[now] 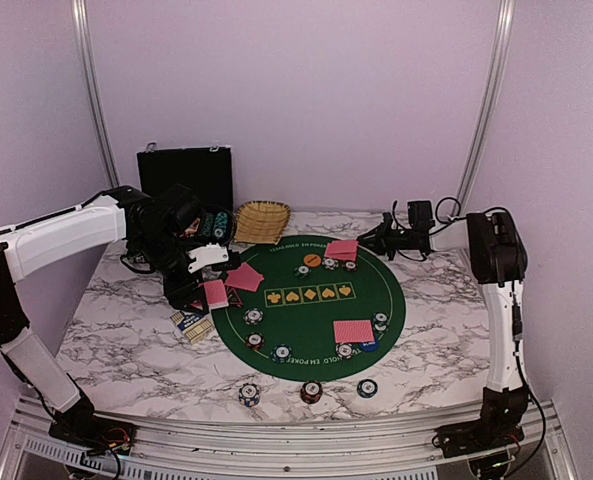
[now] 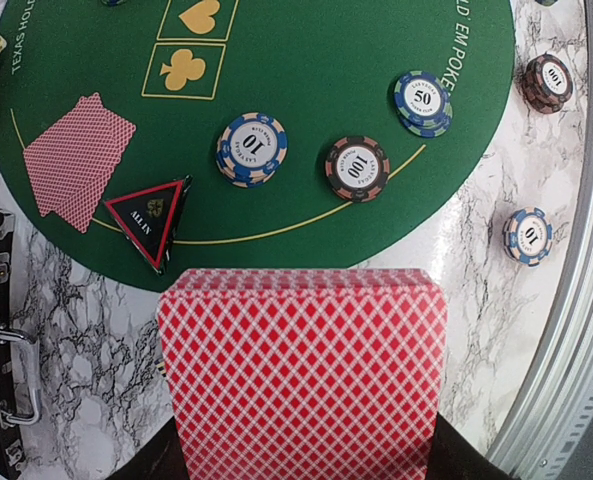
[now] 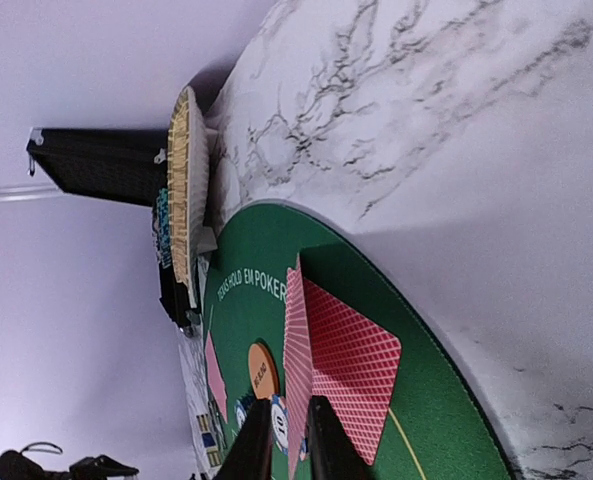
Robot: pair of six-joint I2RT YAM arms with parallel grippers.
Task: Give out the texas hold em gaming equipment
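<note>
Chips (image 2: 251, 149) show legible values in L wrist cam only.

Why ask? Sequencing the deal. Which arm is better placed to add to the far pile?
Right: the right fingers straddle an upright card at the far pile; the left fingers hold the deck across the mat.

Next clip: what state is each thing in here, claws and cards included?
left claw: shut on deck
deck: held, backs up
right claw: opening around single card
single card: on edge over the mat
dealt cards: face down on mat
triangle marker: flat at mat edge
chips: lying flat
basket: nothing seen inside
</note>
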